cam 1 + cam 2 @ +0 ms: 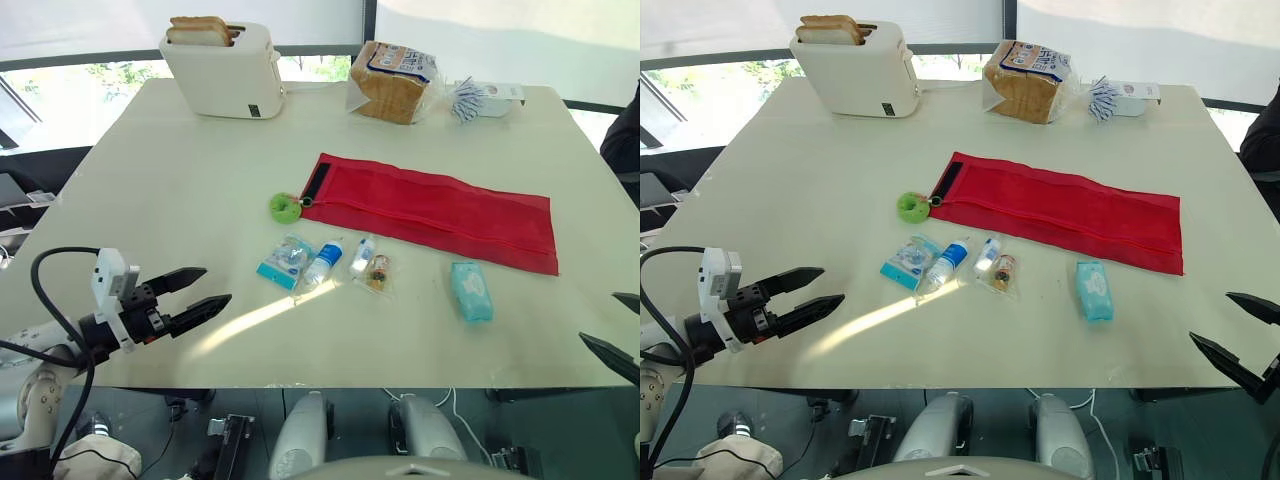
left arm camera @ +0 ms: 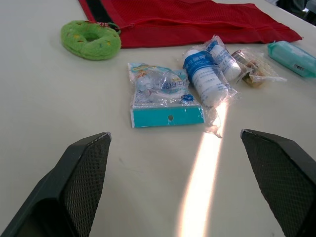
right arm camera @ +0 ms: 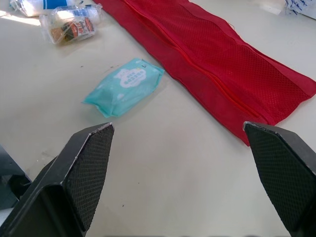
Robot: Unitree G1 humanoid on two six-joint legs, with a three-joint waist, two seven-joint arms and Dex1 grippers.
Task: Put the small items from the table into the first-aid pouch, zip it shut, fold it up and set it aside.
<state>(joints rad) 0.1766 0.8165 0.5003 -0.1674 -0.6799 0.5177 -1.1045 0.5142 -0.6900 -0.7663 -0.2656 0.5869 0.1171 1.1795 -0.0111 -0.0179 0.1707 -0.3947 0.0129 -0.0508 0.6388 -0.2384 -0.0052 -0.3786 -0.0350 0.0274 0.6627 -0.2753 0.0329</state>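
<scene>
Upper frame: boxy white toaster (image 1: 222, 68) and bagged bread loaf (image 1: 392, 80). Centre right, lying flat: red mesh pouch (image 1: 440, 210), fuzzy green ring (image 1: 286, 207) at its end. Just below, loose: crinkly wrapped bottles (image 1: 323, 262), teal-card packet (image 1: 284, 262), soft wipes pack (image 1: 471, 291). Left gripper (image 1: 217, 283) lower left, right gripper (image 1: 1210, 316) lower right, both spread wide, holding nothing.

The flat red mesh pouch (image 1: 440, 212) is wearing a black end strip (image 1: 316, 182); the round plush ring (image 1: 285, 207) is showing green.
</scene>
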